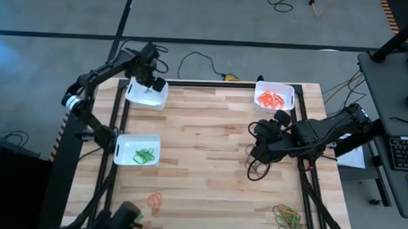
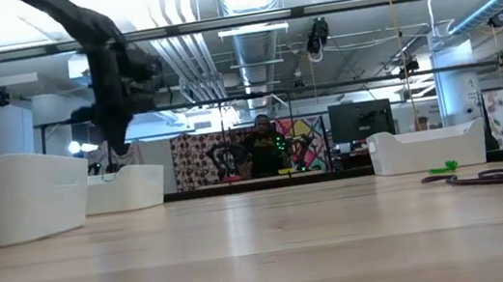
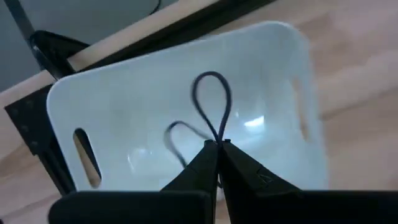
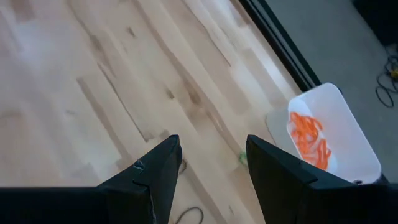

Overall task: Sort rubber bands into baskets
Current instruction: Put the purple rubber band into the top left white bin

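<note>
My left gripper (image 1: 149, 85) is shut on a dark rubber band (image 3: 211, 99) over the far-left white basket (image 1: 147, 95); it also shows in the low view (image 2: 117, 151). A second dark loop (image 3: 176, 134) shows lower inside that basket (image 3: 124, 118). My right gripper (image 4: 211, 163) is open and empty above the table at its right (image 1: 259, 145), near loose dark bands (image 1: 257, 169). The far-right basket (image 1: 274, 96) holds orange bands (image 4: 310, 140). The near-left basket (image 1: 137, 150) holds green bands (image 1: 145, 154). My left gripper pinches the dark band between its two fingertips (image 3: 205, 158), at one end of the loop (image 3: 219, 135). The fingers come from above, pointing down into the basket. The rest of the band stands out beyond the fingertips as an open loop over the basket's floor.
Loose orange bands (image 1: 155, 201) lie near the table's near edge on the left. A mixed green and orange heap (image 1: 289, 216) lies at the near right. Dark bands (image 2: 499, 175) and a green one (image 2: 445, 168) show in the low view. Black frame rails edge the table.
</note>
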Robot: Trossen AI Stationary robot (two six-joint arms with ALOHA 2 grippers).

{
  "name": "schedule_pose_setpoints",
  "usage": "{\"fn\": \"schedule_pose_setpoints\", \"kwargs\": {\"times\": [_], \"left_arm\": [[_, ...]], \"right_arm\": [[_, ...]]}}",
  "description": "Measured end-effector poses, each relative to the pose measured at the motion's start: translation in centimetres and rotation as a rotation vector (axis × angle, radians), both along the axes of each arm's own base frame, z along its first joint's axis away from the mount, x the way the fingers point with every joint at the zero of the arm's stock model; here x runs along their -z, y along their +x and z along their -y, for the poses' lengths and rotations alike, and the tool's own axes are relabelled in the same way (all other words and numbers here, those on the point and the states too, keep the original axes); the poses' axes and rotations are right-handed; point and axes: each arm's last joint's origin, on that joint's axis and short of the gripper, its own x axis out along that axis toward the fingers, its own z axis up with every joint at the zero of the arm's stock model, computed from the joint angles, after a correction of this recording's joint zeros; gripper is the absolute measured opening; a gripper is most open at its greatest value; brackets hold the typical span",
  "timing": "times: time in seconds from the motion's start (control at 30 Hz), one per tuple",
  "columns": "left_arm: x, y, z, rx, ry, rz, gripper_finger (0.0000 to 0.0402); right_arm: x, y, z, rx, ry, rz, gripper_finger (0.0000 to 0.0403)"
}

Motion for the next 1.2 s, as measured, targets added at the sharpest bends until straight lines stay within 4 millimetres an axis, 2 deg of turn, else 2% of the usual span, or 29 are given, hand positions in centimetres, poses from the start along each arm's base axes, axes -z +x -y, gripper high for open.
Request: {"fn": "schedule_pose_setpoints", "kwargs": {"times": [0.13,0.27,0.43,0.6,0.67,0.77,0.9,1.0,1.1,1.2], "left_arm": [[2.5,0.3,-1.9,-0.017,-0.036,-0.051,0.0000],[4.5,0.6,-2.9,0.008,-0.062,-0.139,0.0000],[6.2,0.7,-3.0,0.022,-0.149,-0.194,0.0014],[6.5,0.5,-2.5,0.069,-0.218,-0.233,0.0060],[6.1,0.4,-2.3,0.090,-0.223,-0.239,0.0085],[4.4,0.2,-1.4,0.099,-0.204,-0.222,0.0123],[1.3,1.1,0.6,0.158,-0.200,0.015,0.0162],[-1.2,2.9,3.0,0.284,-0.170,0.260,0.0177],[-3.1,5.2,5.8,0.428,-0.048,0.405,0.0180],[-4.3,7.8,8.8,0.589,0.081,0.537,0.0180]], "right_arm": [[0.0,0.0,0.1,0.046,-0.011,0.031,0.0178],[-0.1,0.0,0.2,0.090,-0.021,0.067,0.0178],[-0.1,-0.1,0.2,0.091,-0.023,0.069,0.0178],[-0.3,0.0,0.5,0.117,-0.082,0.101,0.0178],[-0.3,0.1,0.8,0.136,-0.106,0.118,0.0178],[-0.3,0.2,1.1,0.145,-0.114,0.115,0.0178],[-0.3,0.5,1.6,0.167,-0.110,0.127,0.0178],[-0.1,1.0,2.0,0.174,-0.113,0.132,0.0178],[0.8,1.3,2.3,0.168,-0.114,0.114,0.0178],[1.9,1.4,2.3,0.182,-0.057,0.085,0.0178]]}}
